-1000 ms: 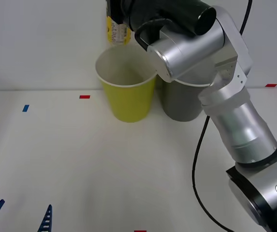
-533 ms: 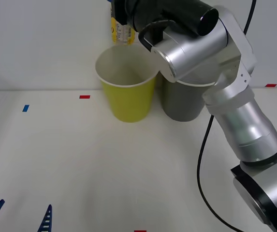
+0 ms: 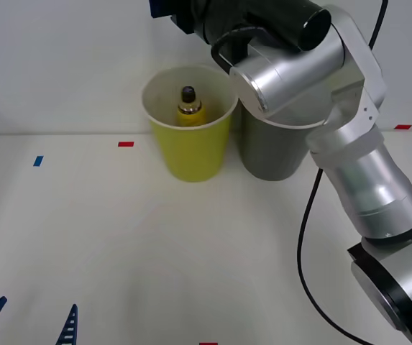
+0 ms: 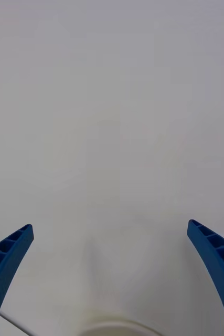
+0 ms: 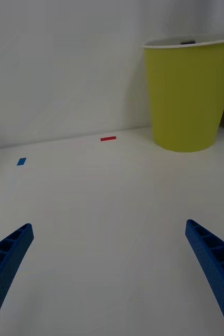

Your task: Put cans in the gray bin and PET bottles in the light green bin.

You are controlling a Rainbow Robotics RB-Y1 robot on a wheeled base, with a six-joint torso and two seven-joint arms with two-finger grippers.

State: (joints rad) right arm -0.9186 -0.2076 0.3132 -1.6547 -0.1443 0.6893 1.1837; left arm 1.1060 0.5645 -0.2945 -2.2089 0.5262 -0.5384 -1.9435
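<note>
Even, bright, diffuse light in all our views.

We see only soft shadows beside the light green bin [image 3: 190, 136] on the white table [image 3: 119, 237]; mild glare on the silver arm [image 3: 313, 79]; everything reasonably sharp.

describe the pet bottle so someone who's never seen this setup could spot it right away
Find the two tapered bins at the table's back edge. The PET bottle stands inside the light green bin, left of the gray bin. Its black cap and yellow body set it apart.
</note>
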